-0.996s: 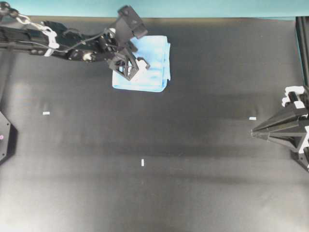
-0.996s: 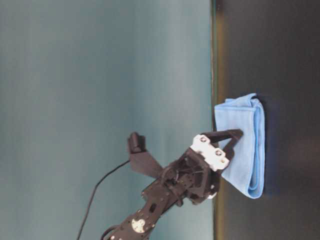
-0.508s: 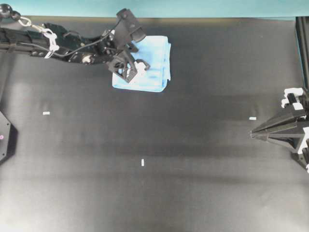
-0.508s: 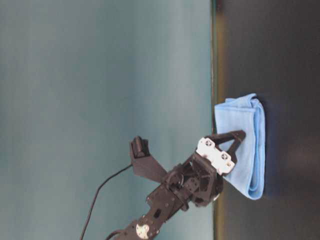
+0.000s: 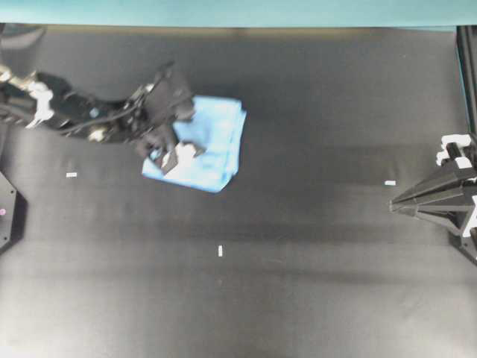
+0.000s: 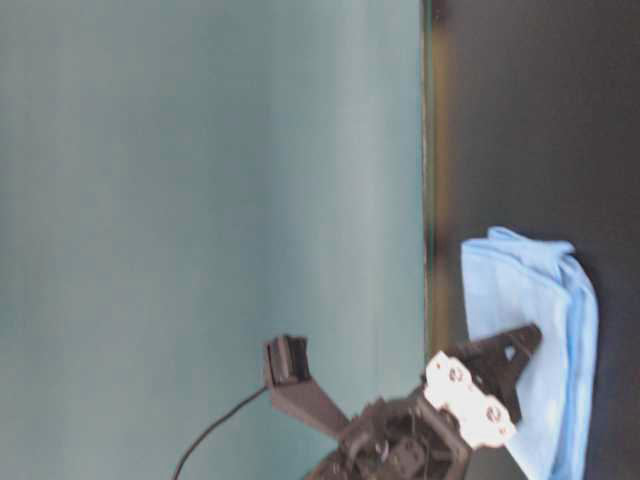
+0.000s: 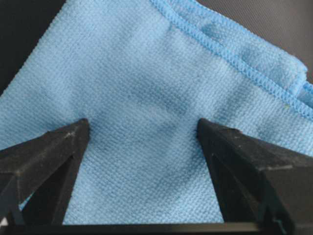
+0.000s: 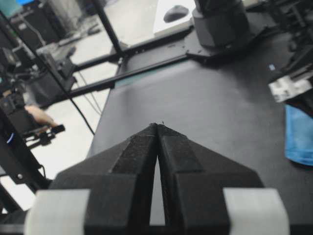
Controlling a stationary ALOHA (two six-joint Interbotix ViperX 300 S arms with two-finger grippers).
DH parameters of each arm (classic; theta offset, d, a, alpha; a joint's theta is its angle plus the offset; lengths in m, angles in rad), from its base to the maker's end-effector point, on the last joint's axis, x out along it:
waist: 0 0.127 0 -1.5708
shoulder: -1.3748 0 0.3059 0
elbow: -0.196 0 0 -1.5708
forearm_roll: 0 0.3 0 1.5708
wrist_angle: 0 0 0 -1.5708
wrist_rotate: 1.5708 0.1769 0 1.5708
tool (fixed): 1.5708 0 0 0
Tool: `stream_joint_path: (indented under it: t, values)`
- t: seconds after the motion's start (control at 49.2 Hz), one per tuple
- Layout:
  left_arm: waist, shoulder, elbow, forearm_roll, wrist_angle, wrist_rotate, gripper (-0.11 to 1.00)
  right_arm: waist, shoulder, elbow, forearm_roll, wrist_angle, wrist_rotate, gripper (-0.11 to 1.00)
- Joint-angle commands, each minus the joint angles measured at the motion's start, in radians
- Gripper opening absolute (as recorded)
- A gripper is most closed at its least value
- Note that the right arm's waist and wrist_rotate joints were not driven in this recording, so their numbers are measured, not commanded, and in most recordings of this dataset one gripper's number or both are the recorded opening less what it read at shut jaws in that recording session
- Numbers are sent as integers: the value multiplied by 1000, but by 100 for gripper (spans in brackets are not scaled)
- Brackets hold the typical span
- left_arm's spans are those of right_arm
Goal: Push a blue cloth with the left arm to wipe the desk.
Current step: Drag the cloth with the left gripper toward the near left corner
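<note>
The blue cloth (image 5: 212,142) lies folded on the black desk (image 5: 298,291), left of the middle towards the back. My left gripper (image 5: 176,154) is open and its two black fingertips (image 7: 78,134) press down on the cloth (image 7: 146,83), jaws spread wide with cloth between them. The table-level view shows the same gripper (image 6: 520,345) on the cloth (image 6: 540,300). My right gripper (image 5: 392,204) is shut and empty at the right edge, well away from the cloth; its jaws (image 8: 157,126) meet at the tips.
Small white tape marks lie on the desk: one at the left (image 5: 71,175), one in the middle (image 5: 220,250), one at the right (image 5: 390,183). A teal strip (image 5: 238,11) runs along the back edge. The cloth's edge shows in the right wrist view (image 8: 299,139).
My left gripper has moved towards the front and left, dragging the blue cloth with it away from the back edge. The right arm has not moved.
</note>
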Motion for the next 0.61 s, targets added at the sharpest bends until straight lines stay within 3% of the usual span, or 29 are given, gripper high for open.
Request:
stream_joint_path:
  t: [0.0, 0.284, 0.589]
  values:
    - [-41, -31, 58, 2, 0, -6, 87, 0, 5, -9, 2, -12, 0, 1]
    - [-160, -117, 181, 2, -78, -14, 87, 0, 5, -8, 2, -32, 0, 1]
    - [-333, -137, 213, 2, -77, -14, 87, 0, 5, -5, 2, -32, 0, 1]
